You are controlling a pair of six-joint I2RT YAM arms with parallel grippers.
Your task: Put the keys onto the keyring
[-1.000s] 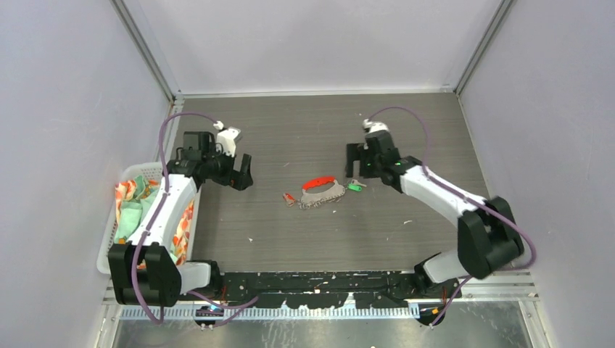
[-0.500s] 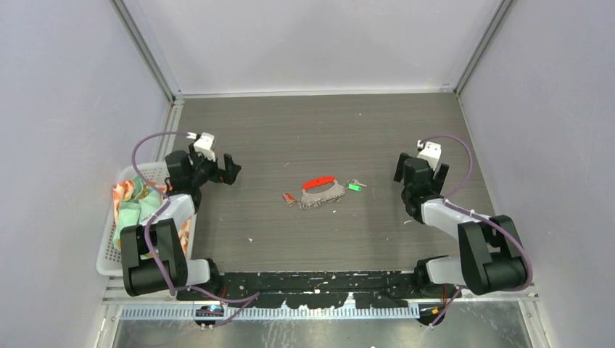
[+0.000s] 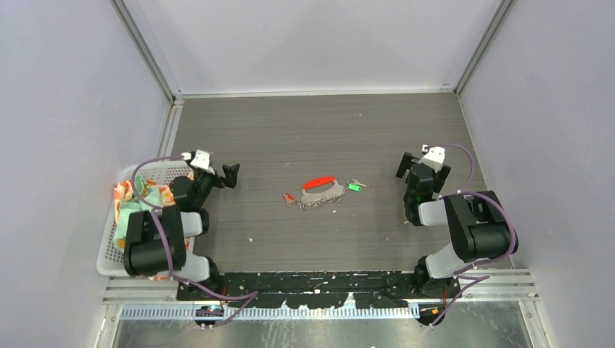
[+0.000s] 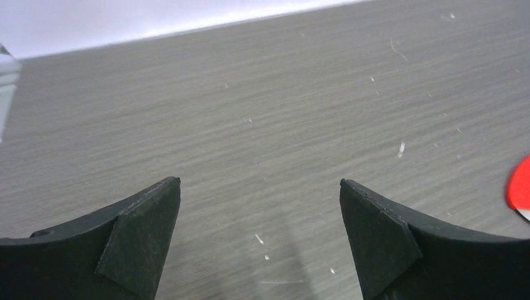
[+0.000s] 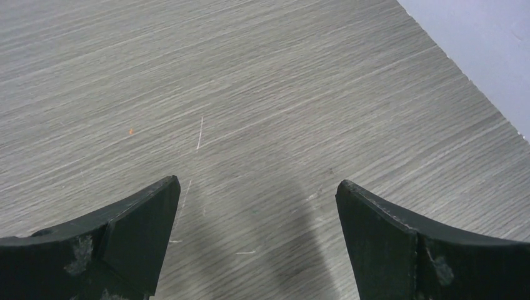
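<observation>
Top external view: the keyring lies flat mid-bench, a thin grey chain loop with a red strip curving along its far edge. The green-headed key lies just beside the keyring's right end, and the red-tagged key just beside its left end. All of it looks light and small. The chain will likely be limp and slide or bunch when nudged, and the keys are stiff, flat and slick against the bench. The plastic heads look the best places to pinch. For the ring, I would take the red strip.

Both arms sit folded close to their bases, well apart from the keyring on either side. The left gripper and right gripper each stand spread wide with nothing between the fingers, only bare bench beneath.
</observation>
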